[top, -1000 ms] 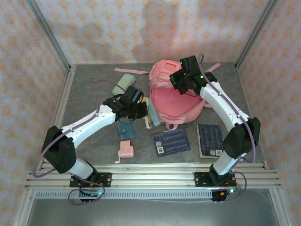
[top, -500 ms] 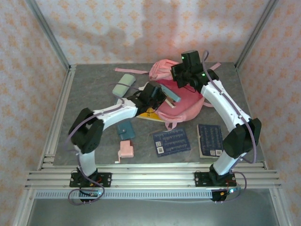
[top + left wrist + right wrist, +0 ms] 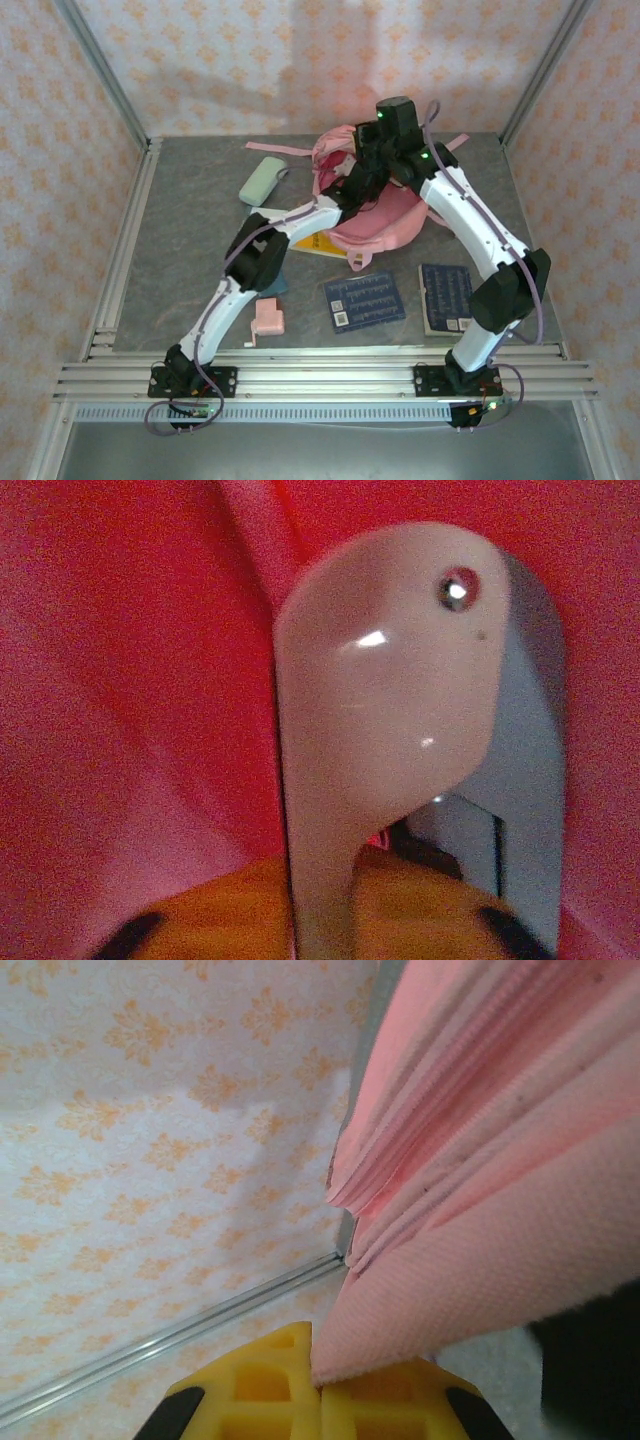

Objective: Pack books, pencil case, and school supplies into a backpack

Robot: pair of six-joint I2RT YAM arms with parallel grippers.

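Observation:
The pink backpack (image 3: 385, 225) lies at the back centre with its mouth held up. My right gripper (image 3: 388, 135) is shut on the backpack's fabric edge (image 3: 500, 1160), which is pinched between its yellow fingers (image 3: 270, 1390). My left gripper (image 3: 362, 178) reaches into the mouth. Deep pink lining (image 3: 120, 680) surrounds it, and the white stapler (image 3: 390, 700) stands between its slightly parted fingers (image 3: 200, 925). Whether they still press it is unclear. The yellow book (image 3: 318, 243) lies under the bag's front left edge. Two navy books (image 3: 364, 301) (image 3: 447, 293) lie in front. The sage-green pencil case (image 3: 262, 181) rests at the back left.
A small pink gadget (image 3: 267, 322) sits near the front, beside the left arm. Aluminium frame rails (image 3: 130, 230) and patterned walls close in the table on three sides. A pink strap (image 3: 268, 150) trails behind the pencil case.
My left arm has swung from the table's left-middle to the right and back, carrying the stapler into the backpack's mouth. My right gripper has lifted the bag's edge a little higher.

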